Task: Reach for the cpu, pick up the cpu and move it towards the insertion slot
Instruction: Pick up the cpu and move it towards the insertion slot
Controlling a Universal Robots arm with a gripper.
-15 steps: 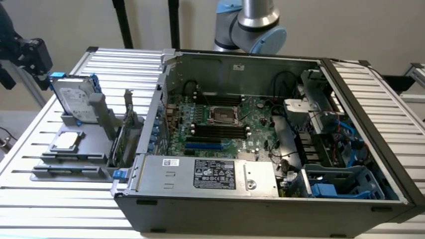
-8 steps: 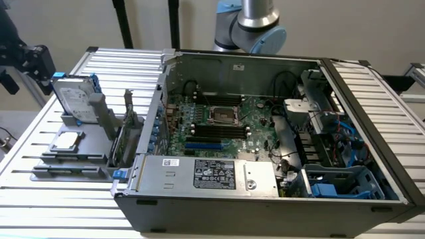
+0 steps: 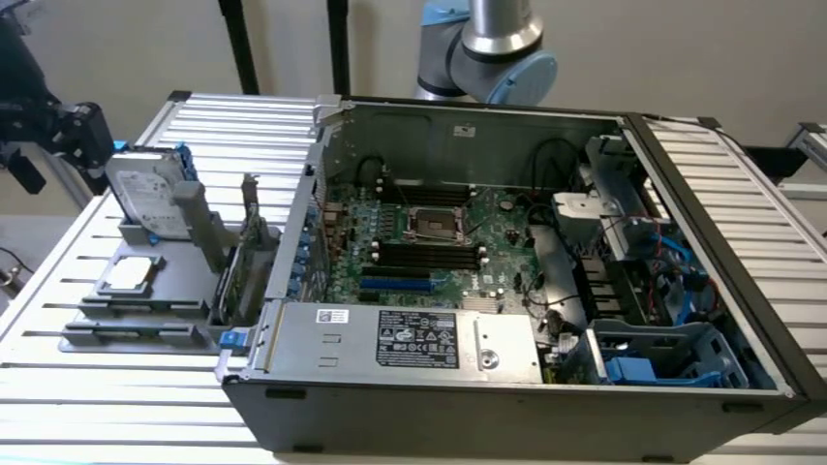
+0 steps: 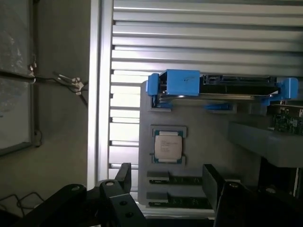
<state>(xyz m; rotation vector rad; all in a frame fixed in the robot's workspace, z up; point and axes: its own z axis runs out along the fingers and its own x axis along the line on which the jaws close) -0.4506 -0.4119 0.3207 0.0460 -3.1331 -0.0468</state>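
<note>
Exterior view's far left: ribbed aluminium slat table (image 3: 52,291) carrying a flat grey plastic tray (image 3: 181,308). In the tray's square recess, at the left middle of the frame, lies the small flat square cpu (image 3: 130,275), silvery-white metal face up and seated flat, with nothing touching it. Just behind it in the same tray stands the upright silver hard drive (image 3: 145,194) with blue clips. Right of the tray, filling the centre of the frame: the open dark grey metal computer case (image 3: 517,407), lying on its side with the green board exposed. At the centre of that board is the insertion slot (image 3: 433,222), a square socket with a shiny metal frame and dark centre. Long black memory slots (image 3: 420,254) lie just beside it. The cpu and the slot are well apart. Upper centre, behind the case: my silver-and-blue arm (image 3: 498,44). Lower right inside the case: a blue plastic bay (image 3: 659,354). Wrist view: my black gripper (image 4: 166,166) is released, its fingers (image 4: 124,174) spread wide and grasping nothing. The cpu (image 4: 167,145) shows past the gap between them, apart from both. Two narrow green memory sticks (image 4: 180,180) lie in tray grooves nearer my fingertips. The hard drive (image 4: 215,85) stands beyond the chip.
</note>
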